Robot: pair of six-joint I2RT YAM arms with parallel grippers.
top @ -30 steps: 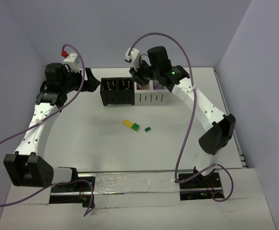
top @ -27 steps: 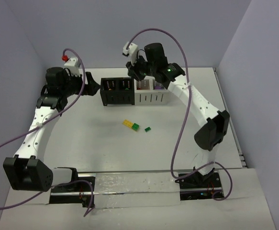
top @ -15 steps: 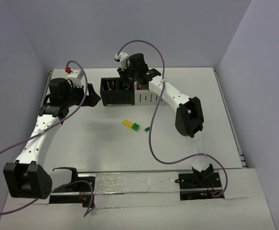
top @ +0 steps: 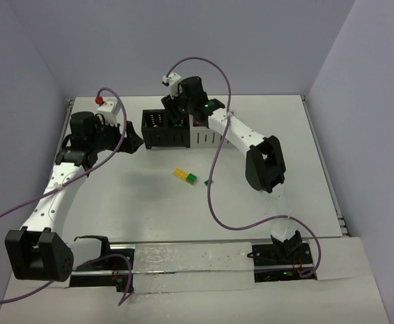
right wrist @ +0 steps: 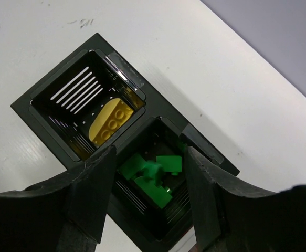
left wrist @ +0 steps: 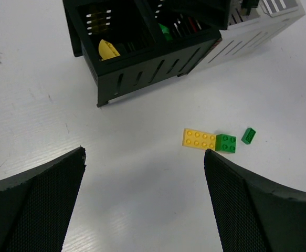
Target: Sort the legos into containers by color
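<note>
Nearest us, three of the legos (left wrist: pixel 210 140) lie loose on the table (top: pixel 136 202), just ahead of the left claw (left wrist: pixel 145 155) and a little to its right. They are a flat yellow brick (left wrist: pixel 199 139) with two rows of studs, a square green brick (left wrist: pixel 226 143) touching its end, and a tiny dark green piece (left wrist: pixel 248 135) just beside that but apart from it. The left claw hovers wide open and empty above the table, with those bricks in its wrist view; we judge this a ready stance for the next pick, not work in hand. Farther on stand the containers (top: pixel 166 138), a joined row with the two black bins (left wrist: pixel 142 73) nearer this claw and the white bins (left wrist: pixel 257 31) beyond. The right claw (right wrist: pixel 150 152) hangs straight over the second black bin, we judge because green belongs there. Directly beneath its parted, empty jaws we see several bright green bricks (right wrist: pixel 142 181) heaped in that compartment, one of them blurred, which we take for a brick dropping in. In the neighbouring black compartment, ahead and left of that claw, a binned yellow brick (right wrist: pixel 109 122) lies studs up, tilted. What the white bins hold is too hidden to tell.
</note>
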